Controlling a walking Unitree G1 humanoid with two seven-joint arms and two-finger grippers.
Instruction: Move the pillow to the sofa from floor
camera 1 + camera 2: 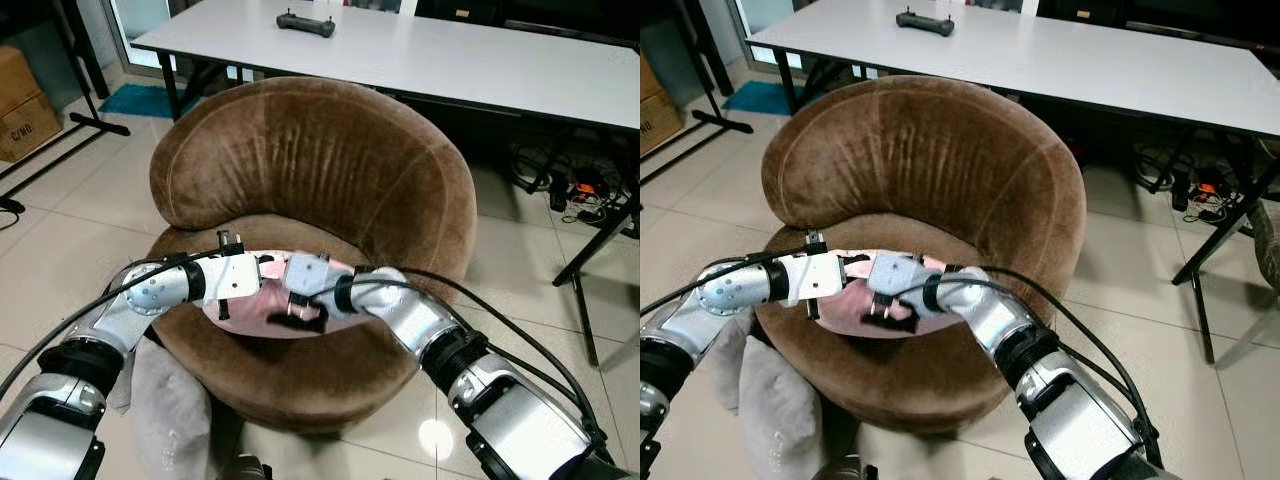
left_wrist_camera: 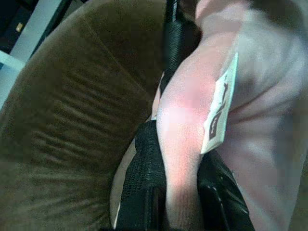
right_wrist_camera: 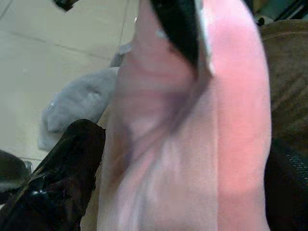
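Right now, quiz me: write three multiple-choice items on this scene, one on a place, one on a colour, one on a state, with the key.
1. Where is the pink pillow?
A. on the white table
B. over the seat of the brown round sofa
C. on the floor tiles

2. What colour is the cushion on the floor beside the sofa?
A. grey
B. green
C. red

3. How do the left gripper and right gripper stand?
A. both open, apart from the pillow
B. one shut on it
C. both shut on it

Key: B, the head views show it above the seat; A, grey fabric by the sofa's base; B, only the left wrist view shows the jaws pinching pink fabric.
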